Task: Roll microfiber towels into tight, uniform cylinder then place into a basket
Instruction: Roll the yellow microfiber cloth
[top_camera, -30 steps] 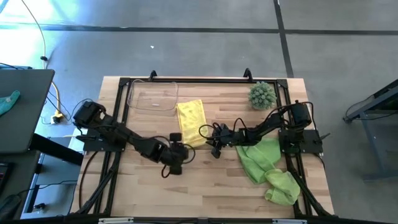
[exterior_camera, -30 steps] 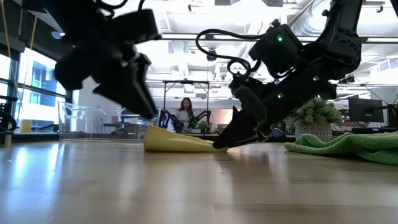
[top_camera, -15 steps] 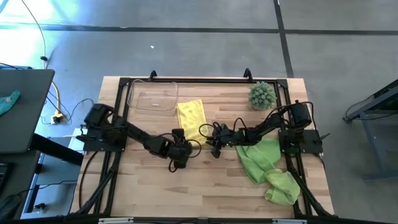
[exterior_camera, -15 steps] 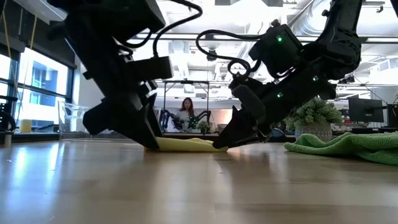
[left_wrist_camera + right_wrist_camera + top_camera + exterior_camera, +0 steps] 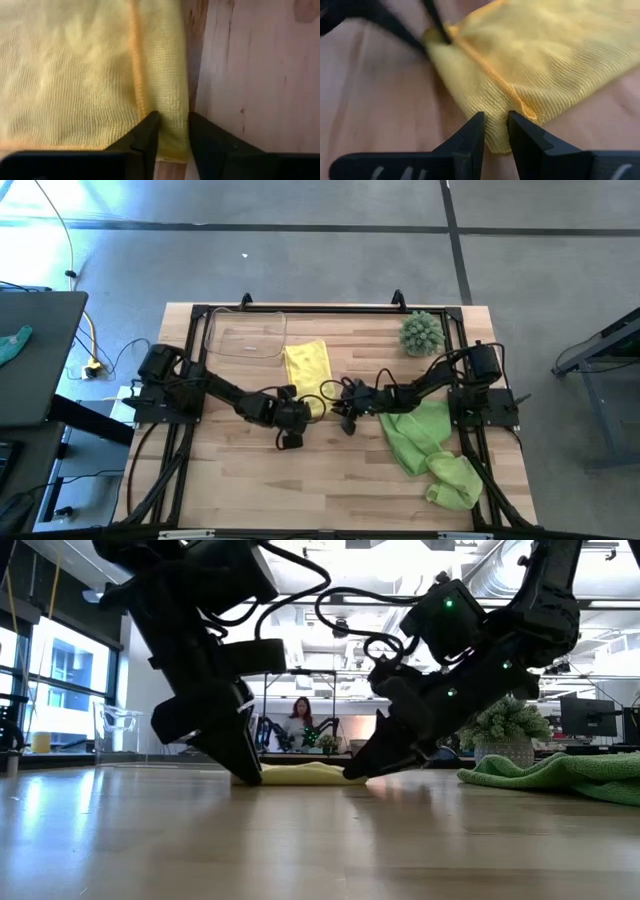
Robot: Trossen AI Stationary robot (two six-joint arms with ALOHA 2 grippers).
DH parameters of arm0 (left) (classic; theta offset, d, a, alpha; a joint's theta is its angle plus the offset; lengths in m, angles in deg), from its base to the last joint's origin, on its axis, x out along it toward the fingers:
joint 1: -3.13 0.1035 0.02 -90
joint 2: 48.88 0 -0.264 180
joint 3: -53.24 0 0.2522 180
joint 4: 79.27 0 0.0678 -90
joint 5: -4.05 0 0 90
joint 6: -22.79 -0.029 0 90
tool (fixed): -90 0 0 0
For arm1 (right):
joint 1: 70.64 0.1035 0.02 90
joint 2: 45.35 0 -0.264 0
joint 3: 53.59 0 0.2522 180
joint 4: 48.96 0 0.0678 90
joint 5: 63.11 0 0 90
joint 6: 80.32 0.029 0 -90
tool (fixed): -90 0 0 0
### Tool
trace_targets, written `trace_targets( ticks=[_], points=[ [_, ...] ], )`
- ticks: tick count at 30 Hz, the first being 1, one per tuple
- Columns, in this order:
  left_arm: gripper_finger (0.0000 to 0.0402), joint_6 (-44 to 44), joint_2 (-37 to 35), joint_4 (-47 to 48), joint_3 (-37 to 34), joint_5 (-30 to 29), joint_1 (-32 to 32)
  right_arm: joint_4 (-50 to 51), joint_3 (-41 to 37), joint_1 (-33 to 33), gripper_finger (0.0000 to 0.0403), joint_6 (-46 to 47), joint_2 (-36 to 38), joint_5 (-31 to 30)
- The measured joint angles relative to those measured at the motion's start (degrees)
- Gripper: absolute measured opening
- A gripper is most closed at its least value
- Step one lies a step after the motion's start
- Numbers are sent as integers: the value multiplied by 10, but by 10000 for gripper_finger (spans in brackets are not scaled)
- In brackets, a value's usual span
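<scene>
A: What has moved since a second ago?

B: The left gripper. It was back from the yellow towel and raised; now it is down at the towel's near edge, at the left corner.

A: And its fingers?

B: In the left wrist view the fingers are close together with the towel's hem between them, but they have yet to pinch the yellow towel. The low view shows that gripper low at the table, at the towel's edge.

A: The right gripper?

B: The right gripper has stayed at the other near corner. Its fingers are pressed on the folded hem, not yet pinching the same towel.

A: Where does the towel lie?

B: Flat on the table, just beside the basket, which stands at the far left. Both arms reach in from their sides towards the middle.

A: The other towels?

B: Two green towels lie bunched near the right arm's base, well apart from the basket. A plant stands at the far right corner.

A: Anything beyond the table?

B: A person sits far off in the room.
</scene>
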Motion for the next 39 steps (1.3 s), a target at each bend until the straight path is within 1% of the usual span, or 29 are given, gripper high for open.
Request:
trace_targets(
  ticks=[3,6,10,14,16,18,21,24,28,34,39],
  points=[
    [57,-1,0,1,0,26,4,29,-2,3,78,-45,27,32],
    [32,-18,0,2,0,42,5,78,-2,12,78,-97,67,50],
    [8,-44,0,-3,-1,73,5,140,-2,42,80,-152,113,53],
    [4,-45,1,-21,-1,88,5,113,-1,82,98,-190,135,39],
    [6,-45,2,-29,-2,94,5,85,-1,99,115,-213,130,31],
    [7,-45,2,-33,-2,96,5,59,3,108,133,-234,118,10],
    [7,-42,2,-33,-2,98,4,60,15,110,156,-275,99,-41],
    [7,-33,2,-33,-2,98,4,59,22,102,169,-304,78,-54],
    [7,-30,2,-33,-2,98,4,60,23,92,171,-304,52,-52],
    [7,-30,2,-33,-2,98,4,64,22,67,158,-303,35,-51],
    [7,-12,2,-35,-2,94,4,81,22,44,149,-271,23,-43]
  ],
)
